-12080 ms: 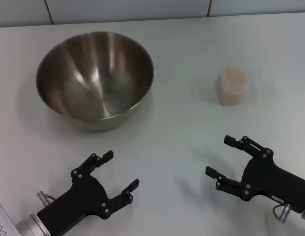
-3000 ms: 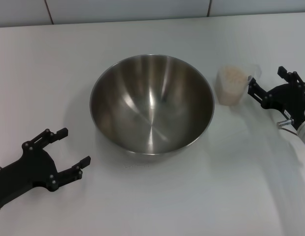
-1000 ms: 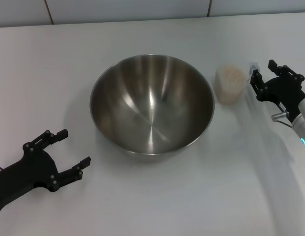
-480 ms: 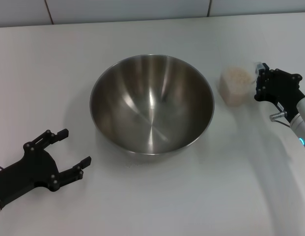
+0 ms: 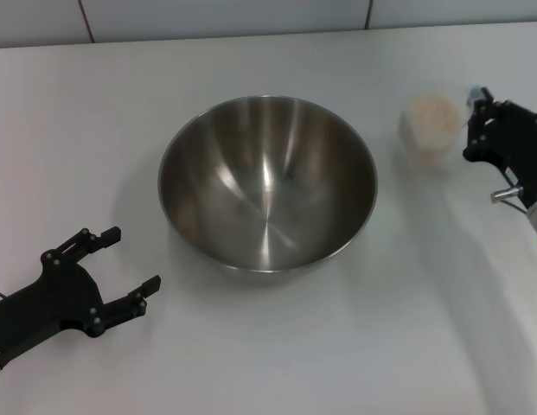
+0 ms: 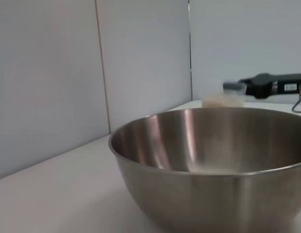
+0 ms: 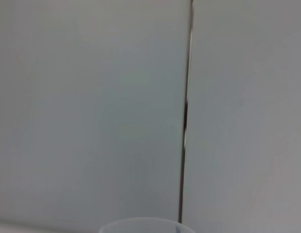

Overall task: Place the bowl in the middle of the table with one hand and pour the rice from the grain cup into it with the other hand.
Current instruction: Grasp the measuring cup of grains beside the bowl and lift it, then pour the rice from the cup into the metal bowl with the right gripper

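Since half a second ago, the grain cup point(image 5: 431, 127) has risen and shifted toward 1 o'clock, away from its earlier spot just beside the bowl's rim; it looks blurred, so it is probably moving. The right gripper point(image 5: 477, 126) went with it and is now at 2 o'clock in the head view, its fingers closed on the side of the cup that faces away from the bowl. In the left wrist view the cup point(image 6: 223, 98) appears above the far rim of the bowl, so I judge it is lifted off the table point(image 5: 277, 346).

The bowl point(image 5: 267, 181) stands in the middle of the table, moved from its first place further left, and it is empty inside. The rice point(image 5: 432, 112) is all in the cup, filling it only about halfway.

The left gripper point(image 5: 112, 270) rests at 8 o'clock, well apart from the bowl, with fingers spread wide and holding nothing.

What can go wrong: the cup is about half full, and the grip seems to be at one side only, near the rim. If the arm swings fast or tilts early, grains may fall on the table before the cup is over the bowl. The thin plastic could also slip or deform in the fingers. The bowl is free, so a touch on its rim could push it.
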`<state>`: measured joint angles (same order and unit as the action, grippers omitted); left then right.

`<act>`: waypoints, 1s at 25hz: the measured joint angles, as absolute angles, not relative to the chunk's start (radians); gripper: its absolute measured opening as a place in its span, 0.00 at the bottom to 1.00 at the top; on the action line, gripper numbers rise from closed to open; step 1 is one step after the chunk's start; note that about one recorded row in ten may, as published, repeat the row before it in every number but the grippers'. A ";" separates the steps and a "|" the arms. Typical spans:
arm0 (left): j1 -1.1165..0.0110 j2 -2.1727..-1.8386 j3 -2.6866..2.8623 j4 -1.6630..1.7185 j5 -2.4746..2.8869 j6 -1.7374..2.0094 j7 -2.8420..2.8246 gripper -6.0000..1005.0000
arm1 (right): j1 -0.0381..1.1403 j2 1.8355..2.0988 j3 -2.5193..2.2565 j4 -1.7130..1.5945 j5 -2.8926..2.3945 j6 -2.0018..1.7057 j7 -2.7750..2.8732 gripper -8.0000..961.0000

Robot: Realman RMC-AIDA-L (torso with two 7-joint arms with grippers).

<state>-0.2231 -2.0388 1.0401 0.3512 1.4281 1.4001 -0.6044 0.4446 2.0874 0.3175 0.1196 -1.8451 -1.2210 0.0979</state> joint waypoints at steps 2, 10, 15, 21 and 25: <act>-0.223 -2.039 1.040 0.351 1.428 1.400 -0.604 0.86 | 0.436 2.088 0.317 0.120 -1.845 -1.321 0.097 0.02; -0.221 -2.039 1.040 0.351 1.428 1.401 -0.604 0.86 | 0.459 2.085 0.292 0.193 -1.868 -1.516 -0.110 0.03; -0.218 -2.040 1.040 0.354 1.428 1.402 -0.604 0.86 | 0.497 2.088 0.290 0.298 -1.937 -1.464 -0.530 0.03; -0.219 -2.039 1.040 0.352 1.428 1.402 -0.604 0.86 | 0.495 2.091 0.290 0.449 -1.965 -1.371 -1.223 0.04; -0.222 -2.039 1.040 0.351 1.428 1.402 -0.604 0.86 | 0.485 2.092 0.284 0.471 -2.052 -1.368 -1.531 0.04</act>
